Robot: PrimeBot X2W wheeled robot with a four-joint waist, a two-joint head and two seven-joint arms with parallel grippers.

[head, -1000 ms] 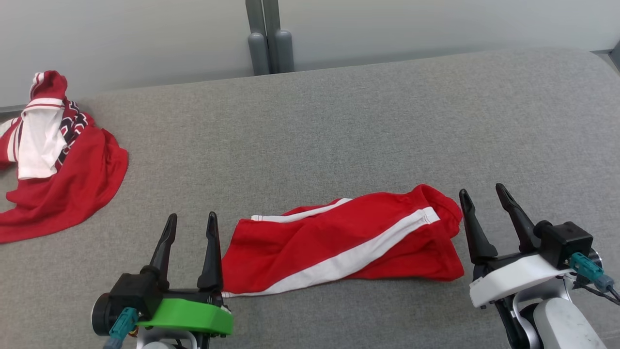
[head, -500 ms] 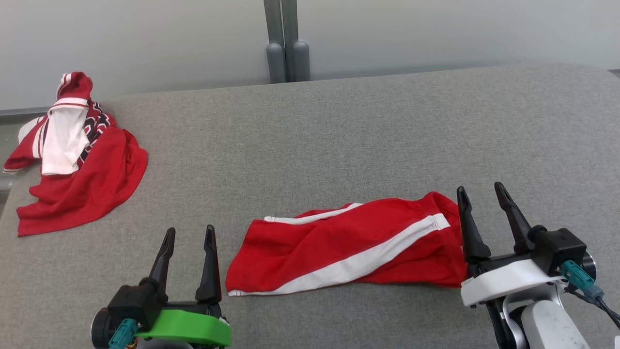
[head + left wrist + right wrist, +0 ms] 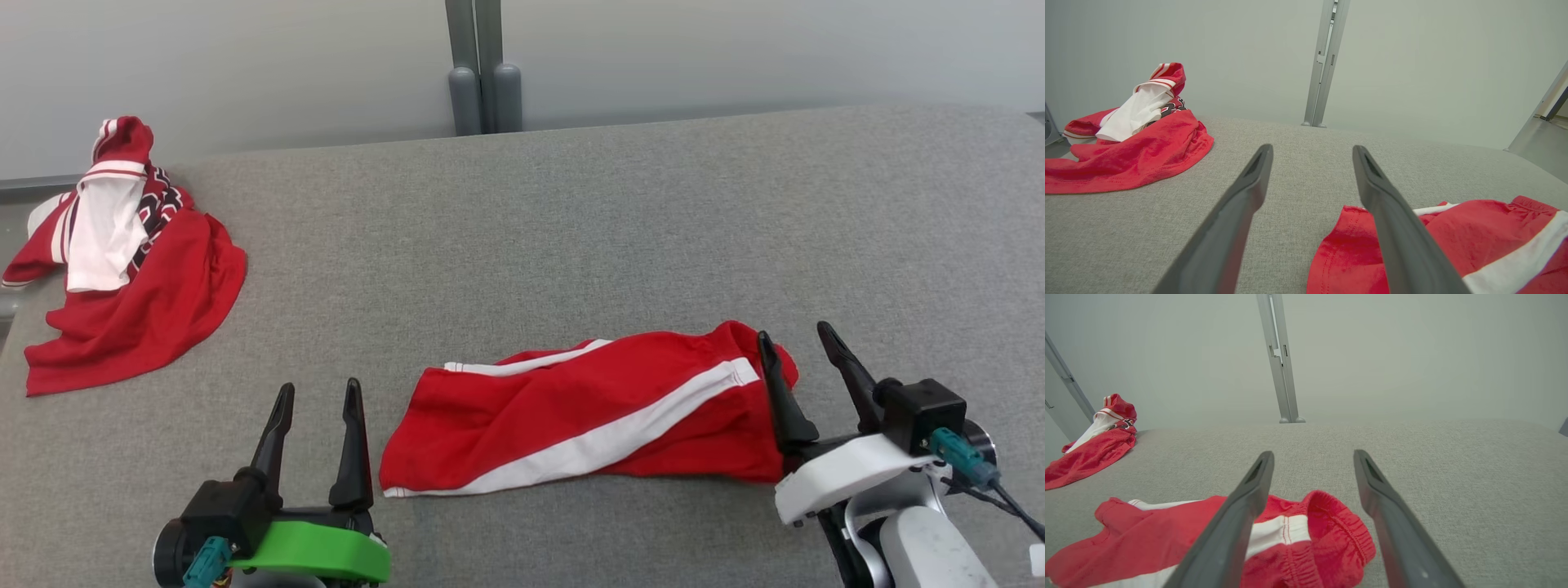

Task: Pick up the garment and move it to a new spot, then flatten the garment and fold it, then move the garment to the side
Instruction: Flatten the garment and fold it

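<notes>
While both tools stand wide apart and empty, the red shorts [image 3: 571,408] lie loosely flat, white stripe up, near the front of the grey surface [image 3: 571,229], right between the two arms. The left tool [image 3: 319,384] waits just beside the hem end. The right tool [image 3: 793,329] is at the elastic waistband [image 3: 1343,526], one finger crossing the fabric; touching or not, I can't tell. That bracketing looks deliberate: a tool at each end suits an even lift or a pull to flatten. A second red-and-white heap [image 3: 139,294] sits well apart at the far left. Nothing is gripped yet, and my read is that a pickup is being lined up.
</notes>
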